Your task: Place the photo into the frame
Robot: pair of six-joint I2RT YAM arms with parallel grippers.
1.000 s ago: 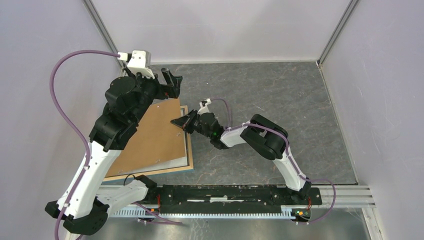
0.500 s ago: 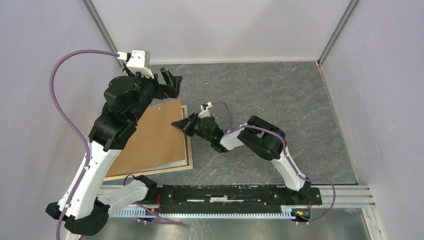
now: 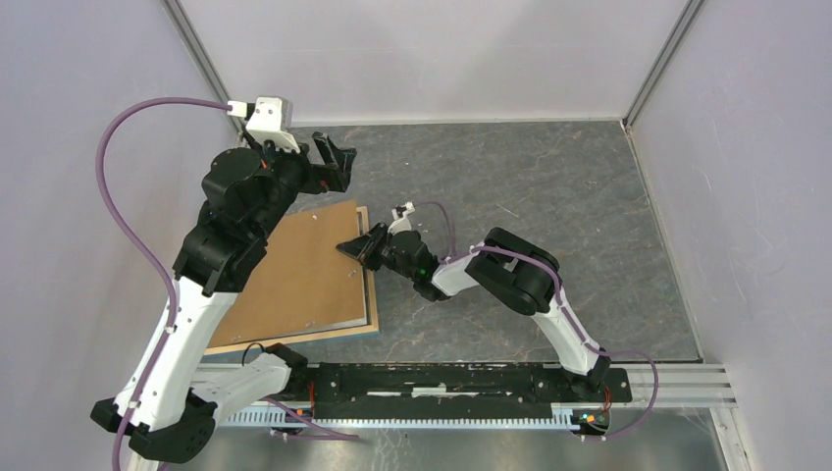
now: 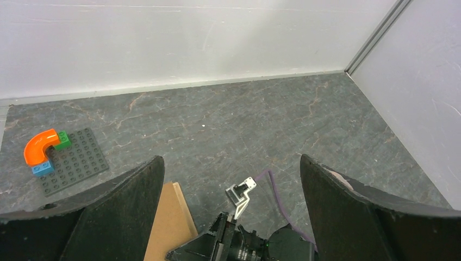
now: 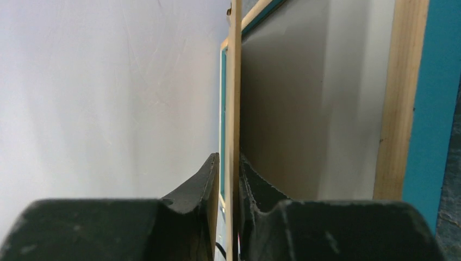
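Board raised over the frame
Left gripper (image 3: pixel 336 165) hangs spread wide; the brown board (image 3: pixel 294 270) tilts above the frame (image 3: pixel 373 294), which lies on the table (image 3: pixel 549 196); right gripper (image 5: pixel 228 163) straddles the board's edge, whether pinching I cannot tell.

Bright, even diffuse light, faint soft shadows, right pincer (image 5: pixel 228 163) out of focus up close

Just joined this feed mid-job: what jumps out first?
The big brown backing board lies over the frame at the left, its right edge between the fingers of the right gripper. The left gripper hangs wide open above the board's far corner. An orange curved brick on a grey baseplate sits at the left of the left wrist view.
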